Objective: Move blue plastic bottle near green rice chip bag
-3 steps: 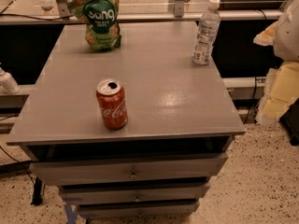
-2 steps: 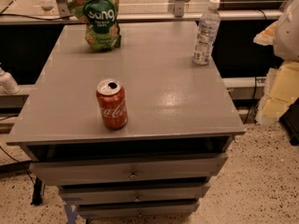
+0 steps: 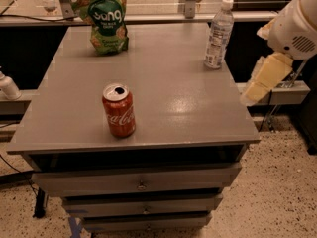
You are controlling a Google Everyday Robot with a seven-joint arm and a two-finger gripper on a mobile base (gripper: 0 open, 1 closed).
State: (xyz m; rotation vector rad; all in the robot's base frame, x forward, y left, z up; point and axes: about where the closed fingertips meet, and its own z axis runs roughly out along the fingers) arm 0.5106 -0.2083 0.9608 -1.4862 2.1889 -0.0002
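The blue plastic bottle (image 3: 218,33) stands upright at the far right of the grey table top (image 3: 163,93); it is clear, with a white cap and a pale label. The green rice chip bag (image 3: 105,19) stands at the far left of the table, well apart from the bottle. My gripper (image 3: 266,79) shows as a cream-coloured part under the white arm (image 3: 295,26). It hangs off the table's right edge, right of and nearer than the bottle, and touches nothing.
A red cola can (image 3: 119,109) stands open near the table's front, left of centre. The table is a cabinet with drawers (image 3: 141,182) below. A rail with metal posts (image 3: 188,4) runs behind the table. A white object (image 3: 7,87) sits at the left.
My arm and gripper have shifted left and slightly down, closer to the table's right edge. The bottle, bag and can have not moved.
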